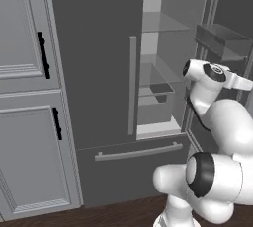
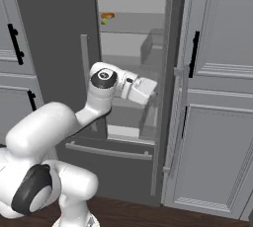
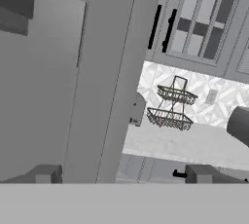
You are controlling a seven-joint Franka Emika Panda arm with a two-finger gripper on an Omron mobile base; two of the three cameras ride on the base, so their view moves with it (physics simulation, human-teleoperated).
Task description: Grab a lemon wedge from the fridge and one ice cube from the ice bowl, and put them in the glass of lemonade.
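Right base view has the fridge (image 2: 54,33) with its right door swung open, so the pale inside with glass shelves runs up the middle of the frame. The lemon wedge (image 2: 104,22) is a tiny yellow-green bit on the upper shelf, top centre-left, just under and touching a slightly bigger orange item (image 2: 107,16). It's too small to make out which way it points or where its long axis runs. The white arm reaches in from the lower left, with the wrist near mid-frame, well below that shelf, level with the lower compartments.

In the left base view the closed left door with its long vertical bar handle (image 1: 132,85) sits centre frame, the bottom drawer's handle (image 1: 138,152) runs across below it, and light grey cabinets with black handles (image 1: 43,56) fill the left side.

Hand view: the gripper (image 3: 127,175) has its two dark tips spread wide at the bottom edge, holding nothing. Past the door's edge a wire two-tier rack (image 3: 172,108) stands against a patterned wall.
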